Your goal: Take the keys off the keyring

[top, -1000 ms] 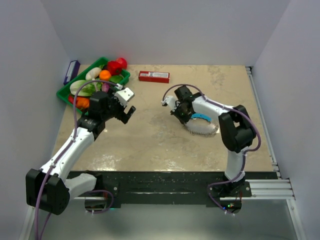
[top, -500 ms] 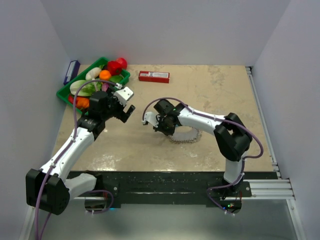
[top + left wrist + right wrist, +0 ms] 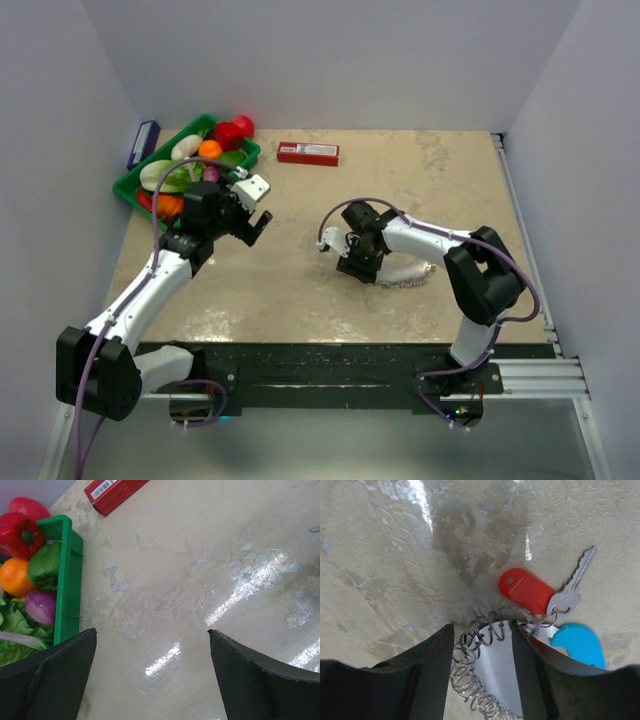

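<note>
My right gripper point(image 3: 481, 647) is about half open, its fingers straddling the wiry coils of the keyring point(image 3: 479, 630), not pinching anything as far as I can see. The keyring lies on the mottled table point(image 3: 300, 290), nearer my bases than the red box point(image 3: 308, 153) and over toward my right arm's side. I reckon nothing's off yet: the flat silver key point(image 3: 572, 587) and glossy red tag point(image 3: 526, 589) both look hooked on thin steel loops. My left gripper point(image 3: 152, 672) hangs wide open and empty, also nearer my bases than the red box.
</note>
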Available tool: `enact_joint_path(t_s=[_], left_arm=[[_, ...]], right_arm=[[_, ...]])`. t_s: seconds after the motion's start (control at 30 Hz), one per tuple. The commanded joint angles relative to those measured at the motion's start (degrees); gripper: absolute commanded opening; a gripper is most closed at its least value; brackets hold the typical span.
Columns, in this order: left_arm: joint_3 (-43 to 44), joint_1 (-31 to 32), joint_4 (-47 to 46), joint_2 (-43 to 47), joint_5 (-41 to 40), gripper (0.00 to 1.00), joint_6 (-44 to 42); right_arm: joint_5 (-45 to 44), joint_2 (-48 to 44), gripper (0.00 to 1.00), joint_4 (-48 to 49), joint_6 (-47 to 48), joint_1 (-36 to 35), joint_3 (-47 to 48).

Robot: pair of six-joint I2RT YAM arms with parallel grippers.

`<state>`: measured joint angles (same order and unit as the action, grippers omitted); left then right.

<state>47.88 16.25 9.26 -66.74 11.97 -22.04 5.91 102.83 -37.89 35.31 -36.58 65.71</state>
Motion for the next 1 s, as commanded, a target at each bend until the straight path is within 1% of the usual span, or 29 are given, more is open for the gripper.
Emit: enact_joint_path(t_s=[0.0,0.1,0.23,0.37,0.47,0.57,0.67,0.7,0.8,0.97], left_arm=[[2.13,0.27,-2.05,0.21,0.52,0.99,-0.54],[1.96,0.27,-1.87,0.38,0.25,0.99,-0.98],[1.69,0.27,-1.87,0.3,0.16,0.99,-1.16],[1.43,0.27,-2.14,0.47,0.16,0.99,-1.16],[1.08,0.27,-2.58,0.38,0.25,0.99,-1.07],[0.55,0.27,-2.58,0.82,0.25,0.99,-1.16],[-0.15,0.27,-2.75,1.52,0.25,0.99,-1.25],[-0.33,0.27,-2.93,1.7,0.34,0.99,-1.25],[-0.68,0.27,-3.1,1.7,0.43,0.99,-1.16],[-0.94,0.27,-3.54,1.53,1.48,0.99,-0.46]], right_arm=[[0.76,-4.21,0.63,0.01,1.96,-0.34,1.34],[2.61,-6.05,0.67,-0.34,2.04,-0.25,4.23],[1.65,-5.44,0.69,0.88,2.39,-0.34,7.23],[-1.69,-2.55,0.7,3.43,3.01,-0.16,8.46],[-0.64,0.88,0.71,3.17,1.26,1.32,11.01],[1.29,3.34,0.69,2.56,-0.85,3.79,13.73],[1.56,3.96,0.66,2.73,-2.08,5.81,14.27],[1.38,4.14,0.64,2.73,-2.35,6.25,14.27],[1.12,3.7,0.61,2.64,-2.7,7.13,12.69],[-0.81,0.63,0.59,5.1,-2.79,8.19,8.3]])
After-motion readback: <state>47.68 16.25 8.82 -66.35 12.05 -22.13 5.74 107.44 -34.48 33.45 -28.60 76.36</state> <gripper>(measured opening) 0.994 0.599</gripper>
